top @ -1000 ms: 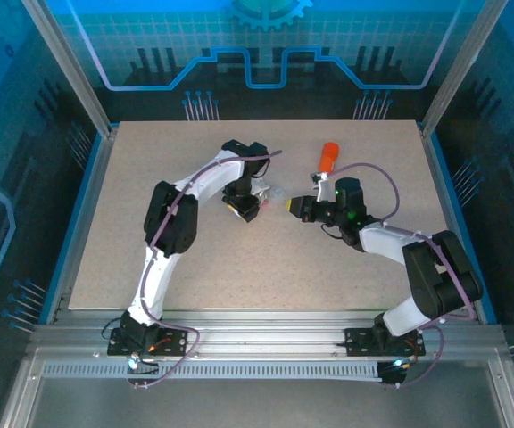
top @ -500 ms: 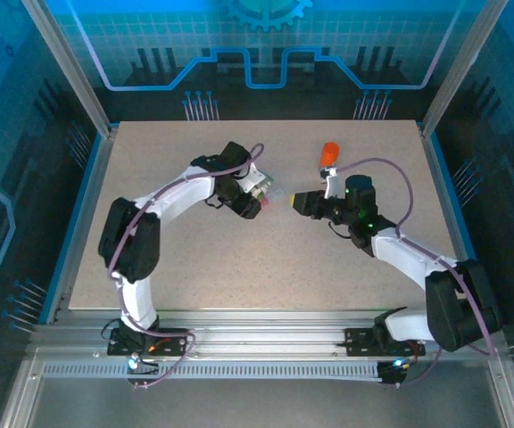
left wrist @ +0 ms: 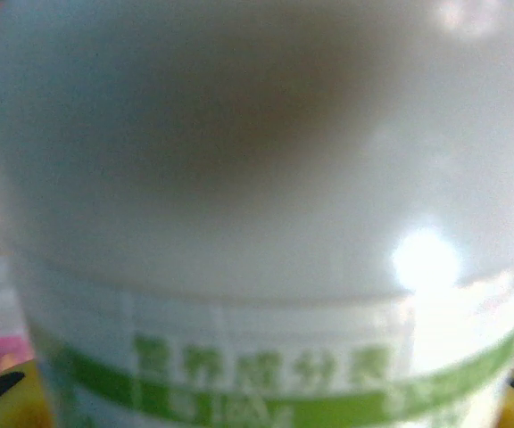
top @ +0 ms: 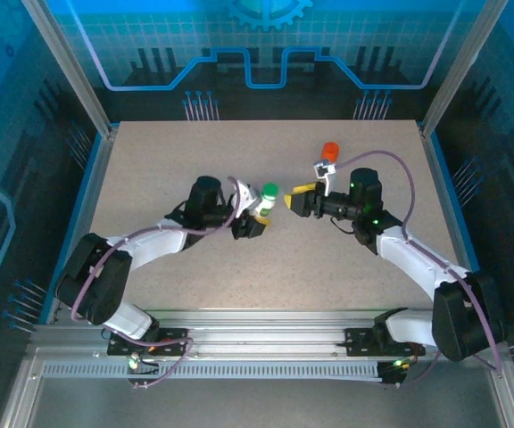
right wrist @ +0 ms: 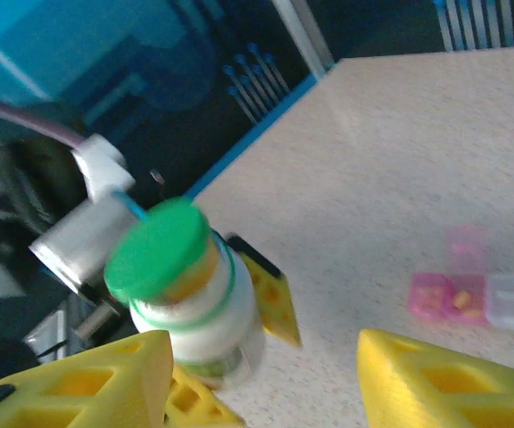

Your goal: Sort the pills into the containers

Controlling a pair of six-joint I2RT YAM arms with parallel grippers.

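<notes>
The left tool (top: 259, 216) is clamped on the white bottle (right wrist: 208, 316) at mid-worktop (top: 168, 160). The right tool (right wrist: 266, 349) gapes empty just beside the green cap (right wrist: 157, 250). If it closes off-centre on the cap, it could wrench the bottle round in the left grip. It could also knock the bottle loose toward the pill box (right wrist: 471, 299).
</notes>
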